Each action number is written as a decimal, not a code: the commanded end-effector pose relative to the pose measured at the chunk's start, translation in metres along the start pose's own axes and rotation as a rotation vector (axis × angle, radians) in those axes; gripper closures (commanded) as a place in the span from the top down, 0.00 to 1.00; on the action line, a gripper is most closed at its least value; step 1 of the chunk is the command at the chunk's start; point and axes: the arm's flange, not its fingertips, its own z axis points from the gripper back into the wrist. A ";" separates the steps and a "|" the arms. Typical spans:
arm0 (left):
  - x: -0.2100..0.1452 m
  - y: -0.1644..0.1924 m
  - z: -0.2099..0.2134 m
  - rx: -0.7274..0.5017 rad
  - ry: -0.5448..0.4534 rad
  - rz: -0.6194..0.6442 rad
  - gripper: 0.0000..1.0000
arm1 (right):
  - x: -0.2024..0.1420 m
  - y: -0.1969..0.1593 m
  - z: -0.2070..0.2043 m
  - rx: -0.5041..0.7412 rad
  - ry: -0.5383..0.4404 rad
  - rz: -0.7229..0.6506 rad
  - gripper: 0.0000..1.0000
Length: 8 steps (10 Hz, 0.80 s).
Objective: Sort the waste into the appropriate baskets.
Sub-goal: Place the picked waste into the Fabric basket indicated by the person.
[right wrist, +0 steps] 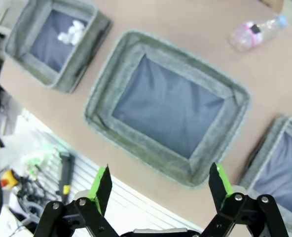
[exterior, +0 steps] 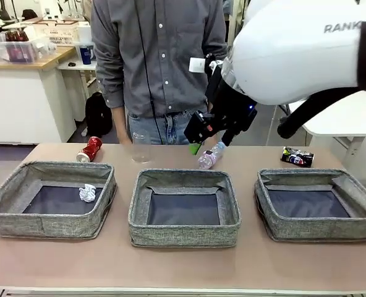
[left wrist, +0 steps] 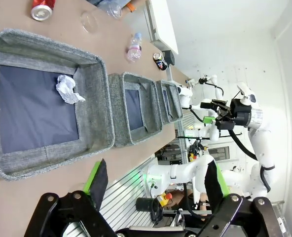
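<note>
Three grey woven baskets stand in a row: left (exterior: 47,224), middle (exterior: 184,234) and right (exterior: 322,229). A crumpled white paper ball (exterior: 87,192) lies in the left basket. Behind the baskets lie a crushed red can (exterior: 90,149), a clear cup (exterior: 141,148), a bottle with a pink label (exterior: 209,158) and a dark crushed can (exterior: 297,156). My right gripper (exterior: 198,139) hangs open above the bottle and the middle basket (right wrist: 106,94), holding nothing (right wrist: 161,180). My left gripper (left wrist: 156,180) is open and empty, high over the table's near edge by the left basket (left wrist: 94,103).
A person in a grey shirt (exterior: 152,62) stands at the far side, close behind the cup. The right arm's white body (exterior: 294,49) covers the upper right of the front view. Bare table runs in front of the baskets.
</note>
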 end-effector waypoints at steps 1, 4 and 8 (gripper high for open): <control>-0.003 0.008 -0.004 0.016 0.021 0.001 1.00 | 0.003 -0.047 0.008 0.290 0.036 -0.112 1.00; -0.004 0.013 -0.006 -0.055 0.026 0.047 1.00 | -0.037 -0.161 0.063 0.521 -0.002 -0.491 1.00; -0.001 0.012 -0.007 -0.121 0.032 0.081 1.00 | -0.123 -0.270 0.060 0.800 -0.130 -0.677 1.00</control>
